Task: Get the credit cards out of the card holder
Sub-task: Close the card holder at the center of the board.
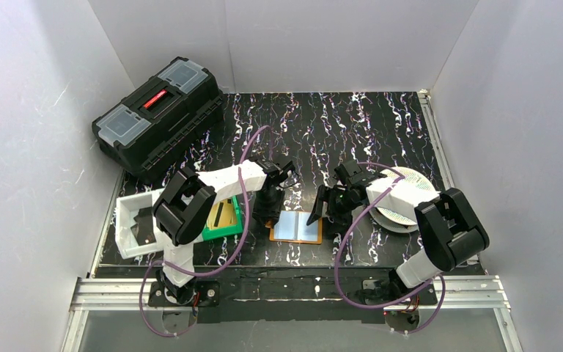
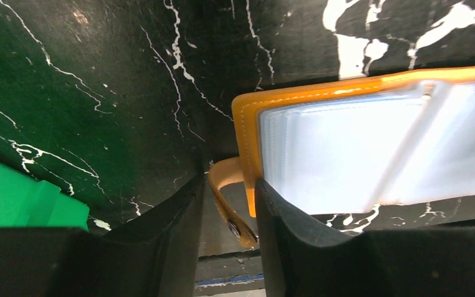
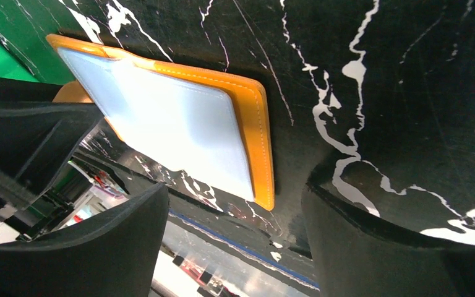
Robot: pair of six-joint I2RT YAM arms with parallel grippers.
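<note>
Between the two claws, flat on the black white-veined table (image 1: 352,132): orange wallet (image 1: 295,227) lying open, silvery-clear pockets up. From above only: black toolbox (image 1: 157,117), white tray (image 1: 124,235), patterned disc (image 1: 403,198), and an unidentifiable dark piece (image 1: 220,213) inside the white tray. At the left wrist only: snap strap (image 2: 230,207) between the barely parted fingers of the left claw (image 2: 229,185), unpinched. Right claw (image 3: 235,198) spread wide, grips nothing.
</note>
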